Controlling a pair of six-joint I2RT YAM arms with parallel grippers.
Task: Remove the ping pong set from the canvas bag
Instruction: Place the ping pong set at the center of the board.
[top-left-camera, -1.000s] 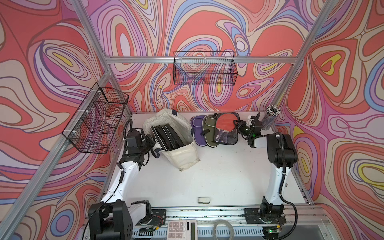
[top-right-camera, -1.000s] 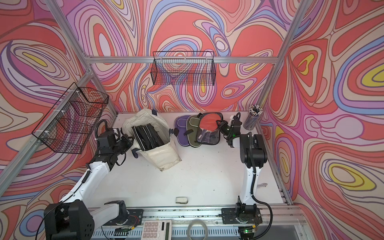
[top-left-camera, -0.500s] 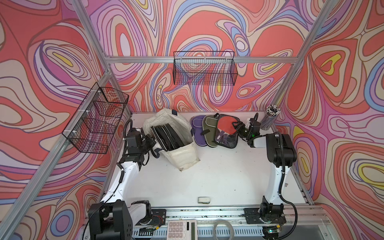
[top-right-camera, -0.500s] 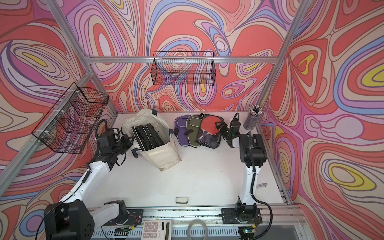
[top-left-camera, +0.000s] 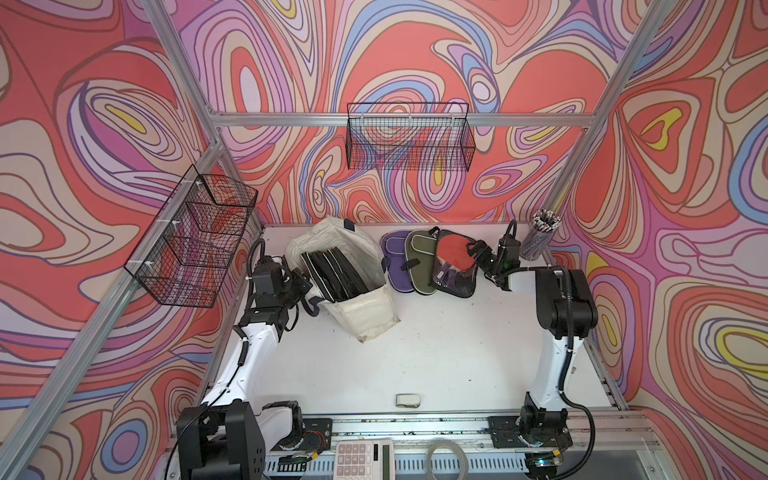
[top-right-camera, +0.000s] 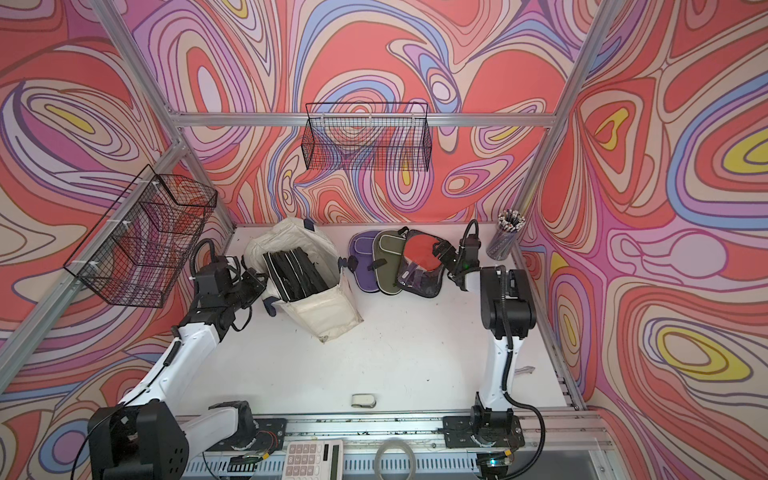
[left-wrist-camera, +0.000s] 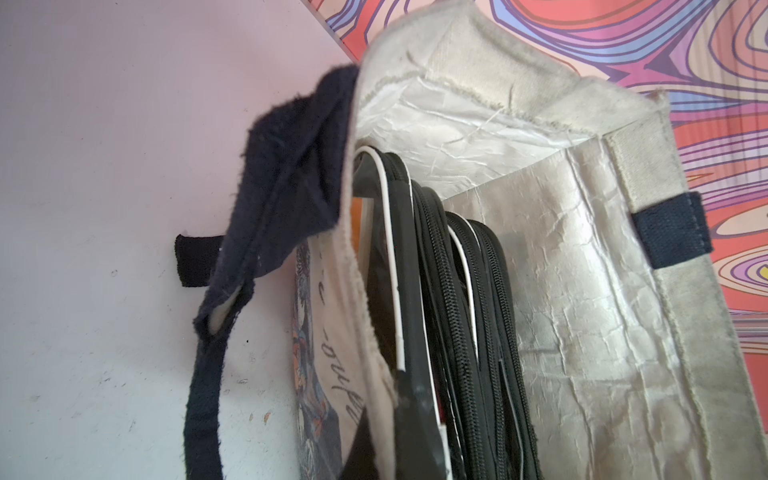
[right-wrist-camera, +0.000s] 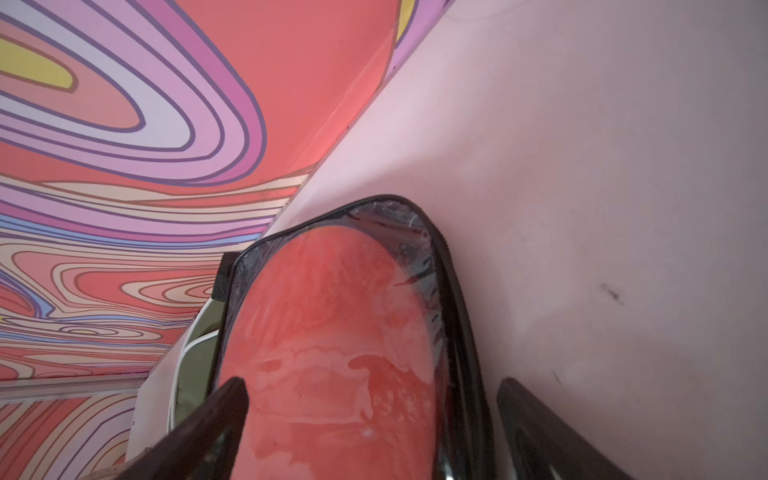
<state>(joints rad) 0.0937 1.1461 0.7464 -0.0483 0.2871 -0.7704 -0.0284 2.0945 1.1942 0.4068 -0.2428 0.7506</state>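
Left wrist view: canvas bag (left-wrist-camera: 582, 291) hides black cases' (left-wrist-camera: 449, 291) lower ends.

white surface (top-left-camera: 436, 353), cream canvas bag (top-left-camera: 365, 307) standing open at back left, purple case (top-left-camera: 395, 249), olive case (top-left-camera: 419, 257), clear-fronted case (top-left-camera: 455, 266) with red paddle overlapping in a row beside it, pencil cup (top-left-camera: 536, 241) in back right corner, small white object (top-left-camera: 408, 400) near front edge
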